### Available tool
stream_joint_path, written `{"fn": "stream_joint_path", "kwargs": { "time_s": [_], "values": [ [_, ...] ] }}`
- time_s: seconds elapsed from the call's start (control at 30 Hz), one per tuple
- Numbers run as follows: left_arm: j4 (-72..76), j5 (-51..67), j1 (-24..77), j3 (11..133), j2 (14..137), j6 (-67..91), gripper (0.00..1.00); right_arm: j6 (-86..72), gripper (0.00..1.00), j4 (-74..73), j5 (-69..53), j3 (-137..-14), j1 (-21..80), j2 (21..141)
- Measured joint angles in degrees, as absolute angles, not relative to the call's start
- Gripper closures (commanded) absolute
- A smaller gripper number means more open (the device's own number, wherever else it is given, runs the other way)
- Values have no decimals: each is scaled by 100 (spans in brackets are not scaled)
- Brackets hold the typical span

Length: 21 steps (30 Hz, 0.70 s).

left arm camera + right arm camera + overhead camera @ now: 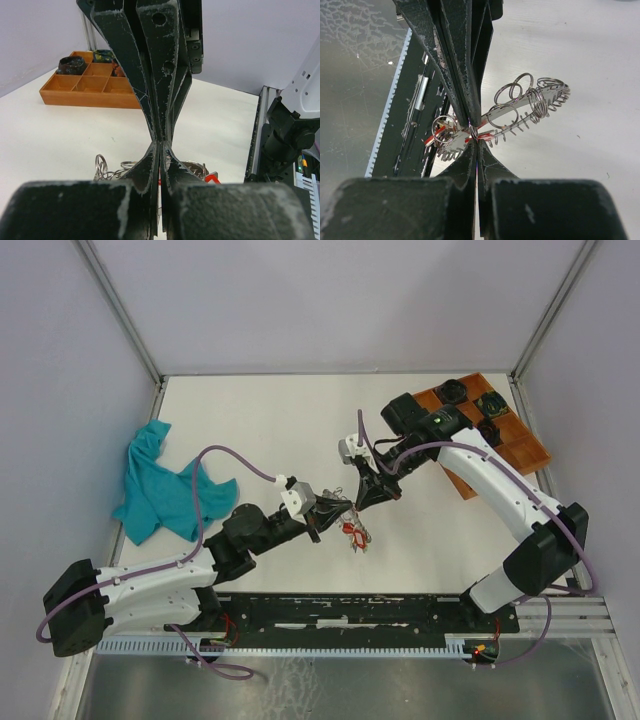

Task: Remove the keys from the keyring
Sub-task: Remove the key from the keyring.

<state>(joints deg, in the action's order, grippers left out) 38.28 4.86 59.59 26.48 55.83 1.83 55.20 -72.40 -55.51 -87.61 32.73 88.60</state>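
The keyring [540,100], a silver ring wound with spring-like wire and carrying several small split rings, hangs tilted above the white table between both grippers. It also shows in the top view [343,512] and the left wrist view [102,167]. Keys with red tags [353,533] dangle under it; a red tag [214,177] shows beside the fingers. My left gripper [160,146] is shut with red showing between its fingers. My right gripper [476,142] is shut at the ring's edge beside a small split ring [474,131]. The two grippers' tips almost touch. Other tag colours are hidden.
A wooden compartment tray [520,445] with dark pots stands at the back right; it also shows in the left wrist view [90,90]. A teal cloth [165,485] lies at the left. The black mounting rail [350,615] runs along the near edge.
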Motion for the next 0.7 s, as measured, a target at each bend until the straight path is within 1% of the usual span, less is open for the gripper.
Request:
{"fn": "stream_joint_path", "kwargs": {
  "time_s": [0.4,0.7],
  "values": [
    [3981,486,5959,2635,5583,185,97,5527,99,-7242,-5465,-8707,3284,8864],
    [4036,436,5959,2574,5588,185,97,5476,99,-7122,-4856,-8670,3299,8733]
  ]
}}
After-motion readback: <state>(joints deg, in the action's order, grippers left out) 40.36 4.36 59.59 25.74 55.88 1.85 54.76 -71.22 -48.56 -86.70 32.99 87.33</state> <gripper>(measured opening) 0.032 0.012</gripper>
